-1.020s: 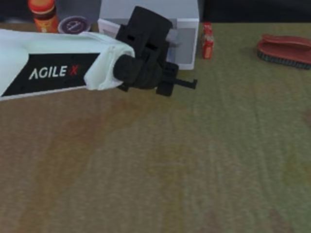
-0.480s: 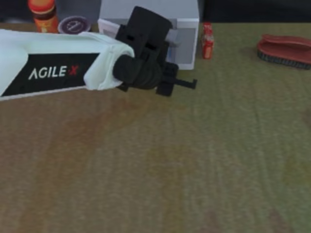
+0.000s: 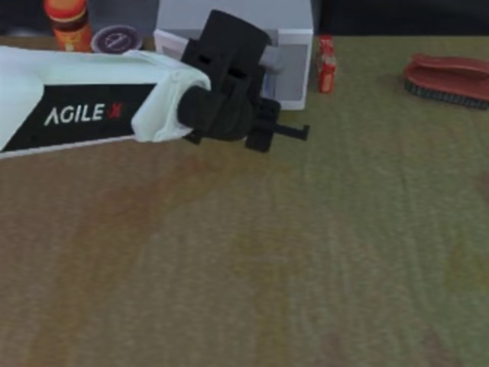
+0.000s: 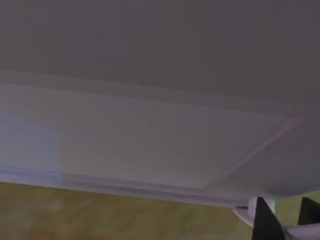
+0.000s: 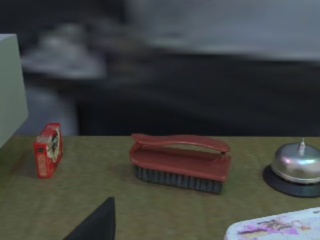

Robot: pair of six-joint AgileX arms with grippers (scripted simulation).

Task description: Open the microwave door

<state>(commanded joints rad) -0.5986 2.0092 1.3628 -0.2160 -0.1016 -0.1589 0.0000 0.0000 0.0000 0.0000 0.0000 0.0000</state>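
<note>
The silver-grey microwave [image 3: 294, 19] stands at the table's back edge, left of centre. My left arm reaches in from the left and its black gripper [image 3: 296, 131] sits low against the front of the microwave door [image 3: 289, 73]. In the left wrist view the door [image 4: 150, 140] fills nearly the whole picture. The pale bar handle [image 4: 244, 214] runs between the two dark fingertips [image 4: 262, 222], and the gripper [image 4: 286, 222] looks shut on it. My right gripper [image 5: 97, 225] shows only as a dark tip low over the table, off to the right.
A small red box [image 3: 326, 65] stands just right of the microwave. A red brush [image 3: 447, 79] lies at the back right, with a silver bell [image 5: 295, 165] to the right of it. An orange jar [image 3: 69, 23] and a dark-lidded jar [image 3: 116, 38] stand left of the microwave. A white printed tray [image 5: 280, 227] lies near the right gripper.
</note>
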